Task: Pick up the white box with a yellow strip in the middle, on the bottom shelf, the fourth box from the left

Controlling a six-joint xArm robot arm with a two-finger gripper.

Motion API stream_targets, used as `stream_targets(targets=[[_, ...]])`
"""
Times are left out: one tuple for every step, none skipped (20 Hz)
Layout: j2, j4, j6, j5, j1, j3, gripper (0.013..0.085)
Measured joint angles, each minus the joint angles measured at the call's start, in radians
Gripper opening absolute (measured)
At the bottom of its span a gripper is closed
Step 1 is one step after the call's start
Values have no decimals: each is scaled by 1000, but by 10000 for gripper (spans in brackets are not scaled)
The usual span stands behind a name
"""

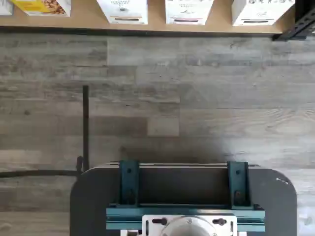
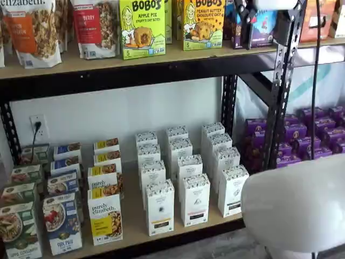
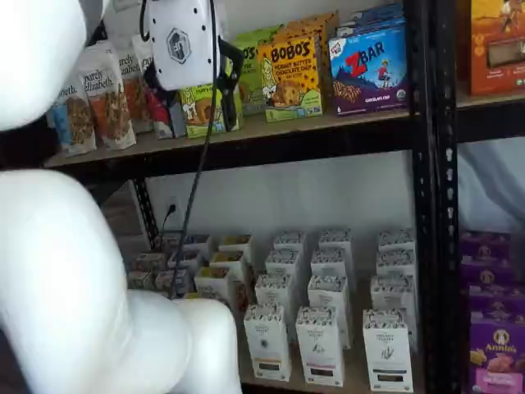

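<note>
The gripper (image 2: pixel 245 33) hangs high, level with the upper shelf (image 2: pixel 161 60) and well above the white box (image 2: pixel 160 208). In a shelf view its white body (image 3: pixel 176 41) shows in front of the snack bags and cartons, with a black finger (image 3: pixel 230 78) to each side and a cable (image 3: pixel 197 180) dropping past it. The fingers are seen apart against bright cartons, with a clear gap between them. Nothing is between them, and the jaws stand wide apart. Big white arm links (image 2: pixel 296 205) fill a corner of both shelf views, close to the cameras.

The white box stands upright at the front of the bottom shelf (image 2: pixel 132 234), heading a column of like white cartons. A yellow "purely elizabeth" box (image 2: pixel 105 218) is just beside it on one side and a white carton with a reddish strip (image 2: pixel 195 199) on the other. Its speckled top and its yellow strip low on the front are plain to see. The wrist view looks down on its front edge (image 1: pixel 123 11) at the lip of the tan board (image 1: pixel 88 19).

The floor (image 1: pixel 197 98) is grey wood-look planking. A dark mount with teal brackets (image 1: pixel 184 196) sits over it, and a thin black cable lies nearby. The shelves rest on black perforated uprights (image 2: pixel 283 81). Behind them is a white wall with a socket (image 2: pixel 38 127), a plug in it. Purple boxes (image 2: pixel 312 135) fill the next bay.
</note>
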State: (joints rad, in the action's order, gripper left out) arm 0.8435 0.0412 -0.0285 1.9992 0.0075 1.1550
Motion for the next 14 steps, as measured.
stream_targets(targets=[[-1,10,5,3,-9,1,850],[-8,78,34,21,-73,5,850],[-12,130,56,32,-122,8,850],[-12,146,65,34,-135,8,850],[-11,148,69,34,-137,9,850],[-11,143,69,36,-134,11,850],[-12,137,69,38,-130,11,850],[-11,130,68,37,-126,10,850],[-10,123,67,34,-121,8,850],[-8,113,62,29,-111,3,850],[-7,103,56,22,-99,-2,850],[-5,97,50,15,-90,-8,850],[-4,92,43,5,-80,-16,850],[-3,87,36,-6,-70,-24,850]])
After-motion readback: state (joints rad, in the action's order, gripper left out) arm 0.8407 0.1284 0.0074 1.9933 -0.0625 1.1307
